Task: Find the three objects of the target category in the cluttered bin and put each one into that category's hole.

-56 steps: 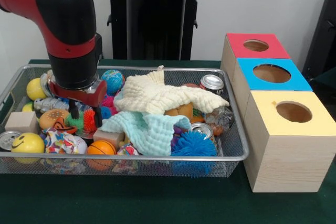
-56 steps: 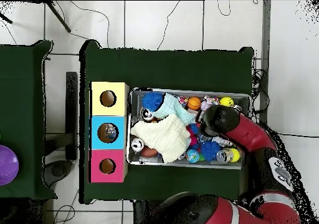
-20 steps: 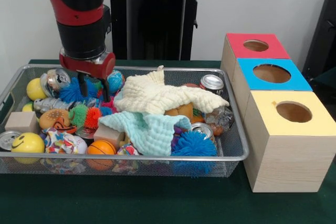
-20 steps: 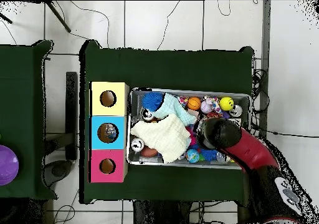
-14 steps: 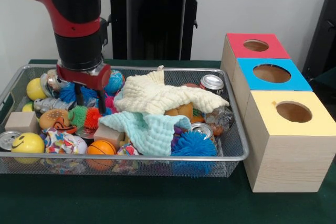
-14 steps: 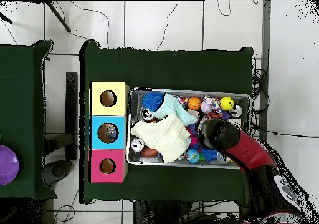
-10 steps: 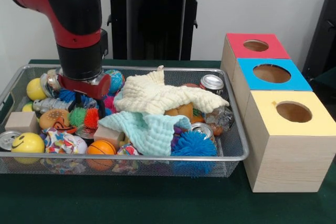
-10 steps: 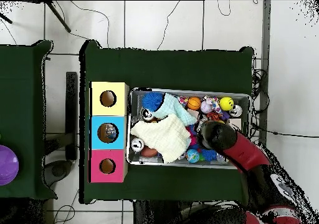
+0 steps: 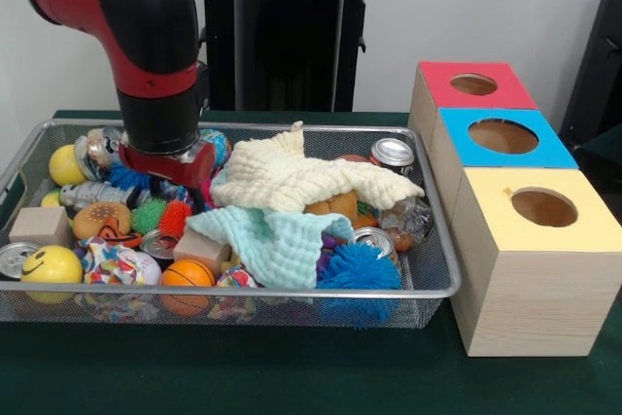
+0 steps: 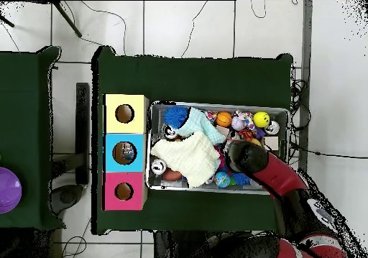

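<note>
The pincer (image 9: 175,182) is sunk among the toys in the wire bin (image 9: 428,284), just beside the cream cloth (image 9: 301,177); it is open, but whether it is holding anything cannot be told. Beyond the cloth stand the red box (image 9: 471,85), blue box (image 9: 501,138) and yellow box (image 9: 539,211).
</note>
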